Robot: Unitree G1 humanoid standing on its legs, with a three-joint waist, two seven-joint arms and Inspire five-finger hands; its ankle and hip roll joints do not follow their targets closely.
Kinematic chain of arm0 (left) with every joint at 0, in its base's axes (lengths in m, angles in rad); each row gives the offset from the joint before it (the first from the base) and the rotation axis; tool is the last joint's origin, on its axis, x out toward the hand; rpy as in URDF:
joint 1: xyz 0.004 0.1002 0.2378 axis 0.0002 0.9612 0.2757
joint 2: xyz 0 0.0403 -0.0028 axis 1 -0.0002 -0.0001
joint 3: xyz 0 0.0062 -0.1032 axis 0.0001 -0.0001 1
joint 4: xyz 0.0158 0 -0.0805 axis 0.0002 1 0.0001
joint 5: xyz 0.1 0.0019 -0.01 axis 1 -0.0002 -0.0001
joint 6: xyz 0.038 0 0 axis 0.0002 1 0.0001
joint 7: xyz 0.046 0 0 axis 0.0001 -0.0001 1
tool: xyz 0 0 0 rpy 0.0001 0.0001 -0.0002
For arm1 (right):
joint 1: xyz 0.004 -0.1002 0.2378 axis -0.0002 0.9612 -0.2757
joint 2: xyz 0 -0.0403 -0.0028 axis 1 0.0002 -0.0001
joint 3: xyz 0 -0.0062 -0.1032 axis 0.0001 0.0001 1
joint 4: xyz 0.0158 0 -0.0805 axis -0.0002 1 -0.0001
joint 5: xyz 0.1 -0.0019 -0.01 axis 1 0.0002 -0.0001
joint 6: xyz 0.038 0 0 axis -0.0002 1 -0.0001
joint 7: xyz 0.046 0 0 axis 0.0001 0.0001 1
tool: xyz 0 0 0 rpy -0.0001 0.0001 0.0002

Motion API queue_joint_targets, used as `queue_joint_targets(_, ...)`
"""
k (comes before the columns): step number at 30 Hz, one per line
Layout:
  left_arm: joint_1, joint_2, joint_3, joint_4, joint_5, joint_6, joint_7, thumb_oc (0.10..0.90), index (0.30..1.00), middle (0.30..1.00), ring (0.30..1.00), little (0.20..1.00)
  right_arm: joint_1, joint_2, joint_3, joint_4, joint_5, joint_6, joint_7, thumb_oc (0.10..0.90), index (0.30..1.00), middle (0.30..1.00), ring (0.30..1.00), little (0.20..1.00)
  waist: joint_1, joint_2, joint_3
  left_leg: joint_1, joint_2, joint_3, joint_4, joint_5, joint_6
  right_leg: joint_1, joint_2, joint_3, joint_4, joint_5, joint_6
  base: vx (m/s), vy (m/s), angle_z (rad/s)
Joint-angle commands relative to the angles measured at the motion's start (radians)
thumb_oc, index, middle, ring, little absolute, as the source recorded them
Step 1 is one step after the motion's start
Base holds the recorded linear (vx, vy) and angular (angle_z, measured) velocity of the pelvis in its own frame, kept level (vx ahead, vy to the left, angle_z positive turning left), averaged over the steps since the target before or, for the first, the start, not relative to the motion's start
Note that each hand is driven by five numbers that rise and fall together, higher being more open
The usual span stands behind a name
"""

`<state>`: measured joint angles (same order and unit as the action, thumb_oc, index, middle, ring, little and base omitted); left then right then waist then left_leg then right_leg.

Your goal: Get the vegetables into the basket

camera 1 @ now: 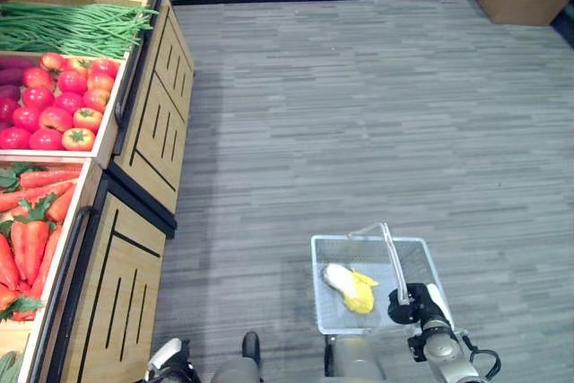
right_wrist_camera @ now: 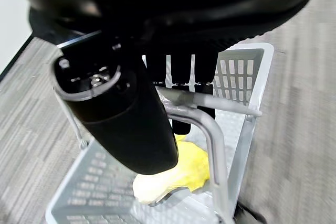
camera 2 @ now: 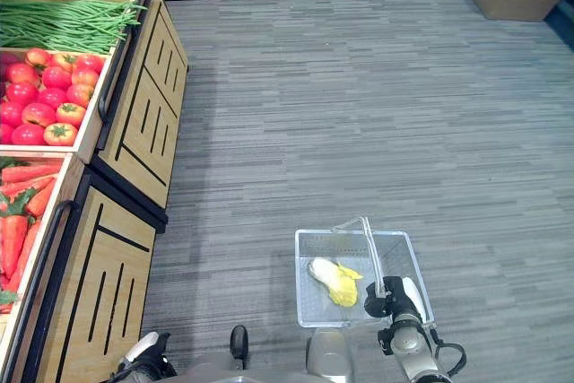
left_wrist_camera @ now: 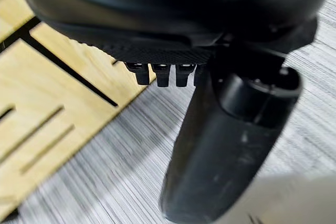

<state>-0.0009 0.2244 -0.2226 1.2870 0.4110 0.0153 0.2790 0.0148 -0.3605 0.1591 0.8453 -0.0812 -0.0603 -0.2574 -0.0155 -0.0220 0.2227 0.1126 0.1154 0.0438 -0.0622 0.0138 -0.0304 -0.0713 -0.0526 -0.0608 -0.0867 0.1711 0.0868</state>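
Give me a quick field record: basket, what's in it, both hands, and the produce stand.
basket: white wire basket held above the grey floor, to the robot's right, handle up
contents: one yellow-and-white leafy vegetable, lying on the basket bottom
right hand: right hand curled round the basket handle
left hand: left hand low beside the wooden stand, fingers open, holding nothing
stand bins: carrots, tomatoes, green beans

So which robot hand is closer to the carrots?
Left. The left hand hangs beside the wooden stand, just below the carrots. The right hand grips the basket handle, across the floor.
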Motion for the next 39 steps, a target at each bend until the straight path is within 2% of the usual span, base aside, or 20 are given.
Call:
queue_joint_targets(1, -0.047, 0.053, 0.005, 0.006, -0.011, 0.002, 0.017, 0.900, 1.000, 1.000, 1.000, 1.000, -0.050, -0.112, -0.059, -0.125, -0.008, -0.086, -0.040, 0.400, 0.300, 0.300, 0.300, 0.300, 0.001, -0.050, -0.013, 0.032, 0.003, -0.003, 0.058, -0.094, -0.035, -0.036, -0.064, 0.003, 0.139, -0.099, 0.074, 0.13, -0.226, 0.25)
queue_joint_targets(7, -0.060, 0.036, -0.010, 0.001, -0.029, 0.001, 0.022, 0.900, 1.000, 1.000, 1.000, 1.000, -0.056, -0.136, -0.064, -0.120, -0.005, -0.088, -0.042, 0.400, 0.300, 0.300, 0.300, 0.300, -0.004, -0.022, -0.013, 0.024, 0.036, -0.031, 0.063, -0.050, -0.060, -0.043, -0.039, -0.028, 0.186, -0.149, 0.048, 0.09, -0.148, 0.19)
queue_joint_targets(12, -0.070, 0.033, -0.009, -0.008, -0.047, 0.003, 0.028, 0.900, 1.000, 1.000, 1.000, 1.000, -0.037, -0.143, -0.076, -0.130, -0.002, -0.088, -0.043, 0.400, 0.300, 0.300, 0.300, 0.300, -0.011, -0.008, -0.012, 0.008, 0.051, -0.049, 0.082, -0.018, -0.076, -0.035, -0.033, -0.051, 0.197, -0.177, 0.028, 0.07, -0.109, 0.27)
queue_joint_targets(13, -0.081, 0.034, -0.008, -0.012, -0.054, 0.002, 0.032, 0.900, 1.000, 1.000, 1.000, 1.000, -0.046, -0.150, -0.078, -0.125, 0.001, -0.088, -0.050, 0.400, 0.300, 0.300, 0.300, 0.300, -0.013, -0.004, -0.004, -0.019, 0.056, -0.050, 0.129, 0.001, -0.088, -0.026, -0.033, -0.066, 0.197, -0.189, 0.016, 0.03, -0.101, 0.36)
queue_joint_targets(15, -0.088, 0.033, -0.006, -0.016, -0.061, 0.002, 0.037, 0.900, 1.000, 1.000, 1.000, 1.000, -0.051, -0.152, -0.080, -0.126, 0.007, -0.091, -0.055, 0.400, 0.300, 0.300, 0.300, 0.300, -0.012, -0.007, 0.007, -0.056, 0.046, -0.034, 0.206, 0.018, -0.098, -0.005, -0.039, -0.078, 0.191, -0.199, 0.006, 0.05, -0.099, 0.35)
queue_joint_targets(18, -0.100, 0.034, -0.011, -0.019, -0.068, 0.004, 0.041, 0.900, 1.000, 1.000, 1.000, 1.000, -0.056, -0.152, -0.083, -0.113, 0.013, -0.089, -0.064, 0.400, 0.300, 0.300, 0.300, 0.300, -0.011, -0.010, 0.021, -0.095, 0.049, 0.000, 0.212, 0.031, -0.095, 0.026, -0.057, -0.104, 0.182, -0.207, 0.007, 0.06, -0.004, 0.33)
queue_joint_targets(19, -0.110, 0.033, -0.019, -0.021, -0.064, 0.007, 0.041, 0.900, 1.000, 1.000, 1.000, 1.000, -0.045, -0.152, -0.095, -0.114, 0.016, -0.084, -0.069, 0.400, 0.300, 0.300, 0.300, 0.300, -0.011, -0.016, 0.024, -0.141, 0.072, 0.069, 0.148, 0.028, -0.088, 0.056, -0.084, -0.139, 0.165, -0.212, 0.020, 0.10, 0.053, 0.39)
queue_joint_targets(21, -0.110, 0.031, -0.022, -0.017, -0.056, 0.010, 0.039, 0.900, 1.000, 1.000, 1.000, 1.000, -0.037, -0.150, -0.100, -0.105, 0.015, -0.082, -0.070, 0.400, 0.300, 0.300, 0.300, 0.300, -0.005, -0.011, 0.018, -0.180, 0.079, 0.097, 0.089, 0.059, -0.091, 0.078, -0.089, -0.156, 0.154, -0.218, 0.029, 0.16, 0.089, 0.81)
queue_joint_targets(22, -0.107, 0.030, -0.022, -0.015, -0.049, 0.010, 0.038, 0.900, 1.000, 1.000, 1.000, 1.000, -0.030, -0.150, -0.101, -0.105, 0.007, -0.081, -0.075, 0.400, 0.300, 0.300, 0.300, 0.300, 0.001, -0.006, 0.015, -0.225, 0.091, 0.116, 0.053, 0.114, -0.100, 0.099, -0.088, -0.164, 0.144, -0.224, 0.034, 0.19, 0.112, 0.74)
queue_joint_targets(24, -0.104, 0.035, -0.018, -0.011, -0.043, 0.011, 0.036, 0.900, 1.000, 1.000, 1.000, 1.000, -0.026, -0.148, -0.096, -0.098, -0.012, -0.077, -0.074, 0.400, 0.300, 0.300, 0.300, 0.300, 0.008, -0.009, 0.010, -0.231, 0.105, 0.154, 0.034, 0.140, -0.107, 0.127, -0.091, -0.158, 0.133, -0.228, 0.040, 0.21, 0.145, 0.22)
queue_joint_targets(26, -0.099, 0.036, -0.015, -0.011, -0.042, 0.012, 0.033, 0.900, 1.000, 1.000, 1.000, 1.000, -0.025, -0.145, -0.094, -0.099, -0.020, -0.073, -0.069, 0.400, 0.300, 0.300, 0.300, 0.300, 0.011, -0.010, 0.005, -0.214, 0.103, 0.169, 0.031, 0.129, -0.103, 0.136, -0.092, -0.154, 0.130, -0.229, 0.043, 0.17, 0.165, -0.11)
queue_joint_targets(30, -0.084, 0.041, -0.007, -0.006, -0.023, 0.014, 0.026, 0.900, 1.000, 1.000, 1.000, 1.000, -0.018, -0.122, -0.095, -0.087, -0.043, -0.057, -0.060, 0.400, 0.300, 0.300, 0.300, 0.300, 0.017, -0.035, -0.020, -0.179, 0.044, 0.195, 0.052, 0.065, -0.056, 0.164, -0.152, -0.125, 0.165, -0.219, 0.082, 0.21, 0.253, -0.14)
queue_joint_targets(31, -0.084, 0.042, -0.007, -0.006, -0.023, 0.014, 0.026, 0.900, 1.000, 1.000, 1.000, 1.000, -0.018, -0.121, -0.095, -0.087, -0.043, -0.057, -0.060, 0.400, 0.300, 0.300, 0.300, 0.300, 0.019, -0.037, -0.020, -0.179, 0.042, 0.197, 0.055, 0.063, -0.055, 0.163, -0.155, -0.123, 0.167, -0.220, 0.083, 0.17, 0.248, -0.01)
queue_joint_targets(33, -0.076, 0.056, -0.010, -0.010, -0.014, 0.010, 0.021, 0.900, 1.000, 1.000, 1.000, 1.000, -0.030, -0.106, -0.091, -0.083, -0.043, -0.054, -0.055, 0.400, 0.300, 0.300, 0.300, 0.300, 0.024, -0.061, -0.019, -0.179, 0.015, 0.210, 0.100, 0.019, -0.029, 0.154, -0.184, -0.096, 0.192, -0.166, 0.106, 0.12, 0.209, -0.02)
queue_joint_targets(34, -0.075, 0.057, -0.010, -0.010, -0.014, 0.010, 0.021, 0.900, 1.000, 1.000, 1.000, 1.000, -0.030, -0.105, -0.091, -0.083, -0.043, -0.054, -0.055, 0.400, 0.300, 0.300, 0.300, 0.300, 0.025, -0.062, -0.019, -0.180, 0.015, 0.211, 0.101, 0.017, -0.029, 0.152, -0.185, -0.094, 0.192, -0.166, 0.107, 0.05, 0.123, -0.04)
queue_joint_targets(38, -0.086, 0.081, 0.006, -0.009, -0.026, 0.011, 0.023, 0.900, 1.000, 1.000, 1.000, 1.000, -0.056, -0.085, -0.068, -0.064, -0.051, -0.049, -0.046, 0.400, 0.300, 0.300, 0.300, 0.300, 0.039, -0.094, -0.024, -0.188, -0.026, 0.221, 0.116, -0.022, 0.002, 0.131, -0.216, -0.067, 0.200, -0.066, 0.136, 0.09, 0.197, 0.01)
queue_joint_targets(39, -0.086, 0.081, 0.006, -0.009, -0.026, 0.011, 0.023, 0.900, 1.000, 1.000, 1.000, 1.000, -0.057, -0.085, -0.067, -0.063, -0.051, -0.049, -0.047, 0.400, 0.300, 0.300, 0.300, 0.300, 0.039, -0.095, -0.024, -0.189, -0.027, 0.222, 0.116, -0.023, 0.003, 0.131, -0.217, -0.066, 0.199, -0.066, 0.137, 0.07, 0.128, -0.08)
